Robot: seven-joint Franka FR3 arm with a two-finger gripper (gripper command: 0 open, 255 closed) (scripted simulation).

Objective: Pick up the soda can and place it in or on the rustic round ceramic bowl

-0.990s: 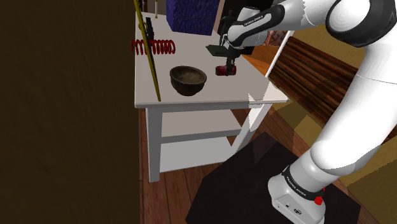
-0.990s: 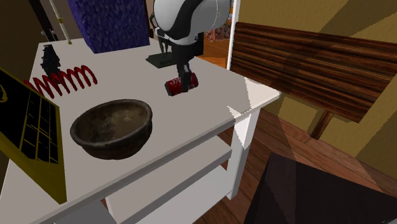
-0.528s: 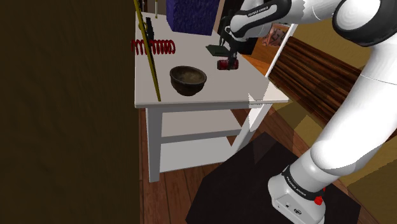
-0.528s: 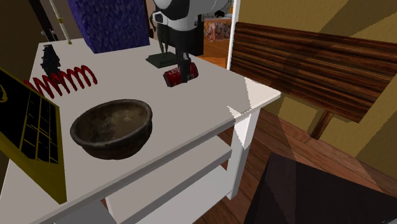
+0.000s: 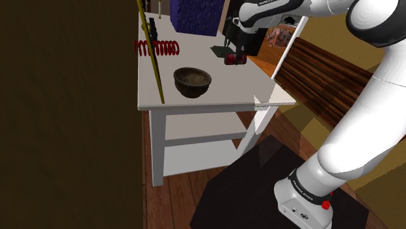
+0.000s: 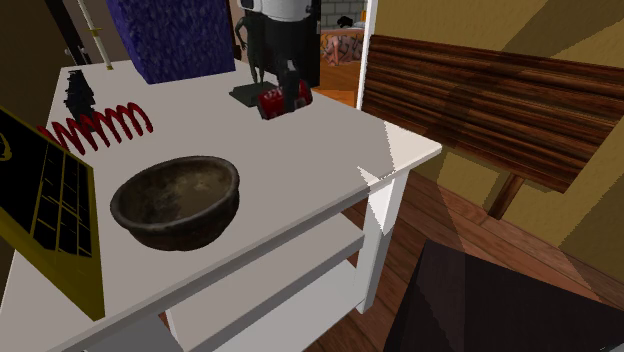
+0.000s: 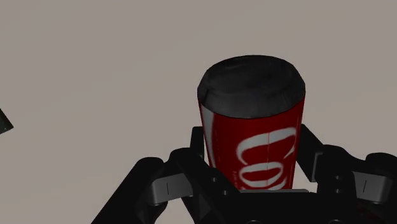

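Near the soda can (image 5: 233,59) — blue box (image 5: 194,16), bowl (image 5: 192,82), red coil (image 5: 156,47).

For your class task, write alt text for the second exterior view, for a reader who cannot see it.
A black gripper clasps a red can over the far side of a white table. Nearer the camera on the table sits an empty dark bowl, with a red coil and a blue box behind it.

path: bare tabletop (image 6: 300,170) btw gripper (image 6: 281,97) & bowl (image 6: 176,198), bowl top open | obst x3: board (image 6: 40,215) beside bowl, coil (image 6: 97,126), blue box (image 6: 170,35)
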